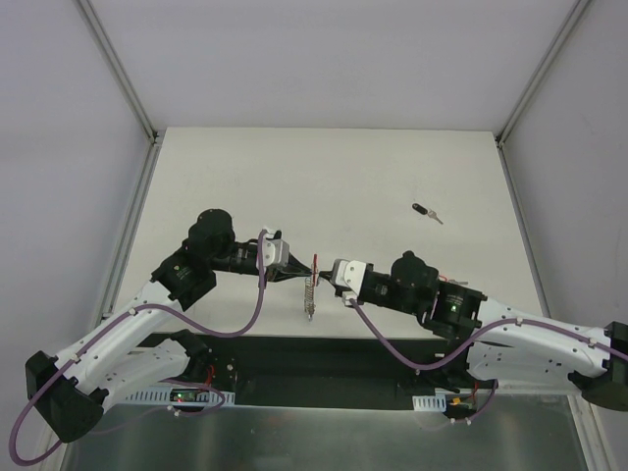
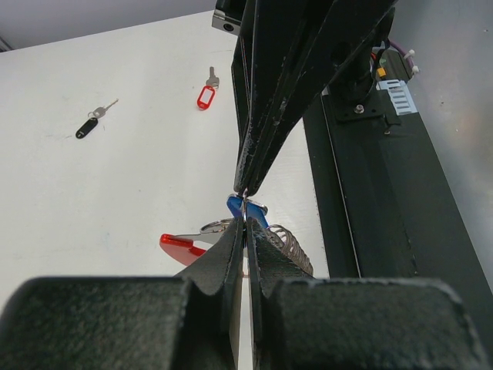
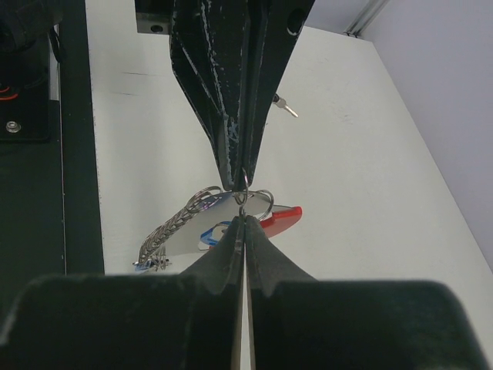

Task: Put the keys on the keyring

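Note:
My left gripper (image 1: 297, 273) and right gripper (image 1: 327, 274) meet tip to tip above the near table edge, both shut. The keyring hangs between them: its red band (image 1: 315, 262) at the top, its silver chain (image 1: 310, 294) dangling below. In the left wrist view my left fingers (image 2: 231, 247) pinch at the keyring's ring (image 2: 216, 227), beside the red band (image 2: 179, 248) and the chain (image 2: 293, 248). The blue-headed key (image 2: 248, 211) sits at the right gripper's tip. In the right wrist view a small wire ring (image 3: 246, 194) joins both tips, and the blue head (image 3: 208, 236) is partly hidden.
A black-headed key (image 1: 424, 211) lies on the white table at the far right and also shows in the left wrist view (image 2: 88, 127). A red-tagged key (image 2: 205, 96) lies farther out. The black base strip (image 2: 370, 231) runs along the near edge.

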Motion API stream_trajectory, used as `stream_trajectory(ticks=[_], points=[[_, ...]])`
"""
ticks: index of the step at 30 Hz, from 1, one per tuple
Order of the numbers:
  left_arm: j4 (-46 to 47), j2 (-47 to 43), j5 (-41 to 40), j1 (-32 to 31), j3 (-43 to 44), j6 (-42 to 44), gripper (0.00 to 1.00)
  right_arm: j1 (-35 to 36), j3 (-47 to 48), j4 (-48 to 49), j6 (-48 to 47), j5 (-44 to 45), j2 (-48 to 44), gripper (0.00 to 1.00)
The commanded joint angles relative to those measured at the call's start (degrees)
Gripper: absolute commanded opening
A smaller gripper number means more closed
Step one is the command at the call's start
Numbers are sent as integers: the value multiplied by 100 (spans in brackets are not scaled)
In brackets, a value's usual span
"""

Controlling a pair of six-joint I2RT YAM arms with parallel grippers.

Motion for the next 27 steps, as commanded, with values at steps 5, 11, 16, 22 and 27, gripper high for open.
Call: stream_trajectory(ticks=[5,11,16,22,27], points=[[394,-14,175,-56,-53,-22,0,66,208,335,-49,84,-227,1],[394,-14,183,-65,-44,-31,0,58,234,327,-23,84,-253,1],[394,3,210,-65,-44,-40,0,67,243,335,-5,75,-236,1],[394,3,218,-65,-44,-40,0,67,251,353,21,23,-245,1],[394,38,236,-65,-27,-57,0,75,260,335,30,-13,-245,1]])
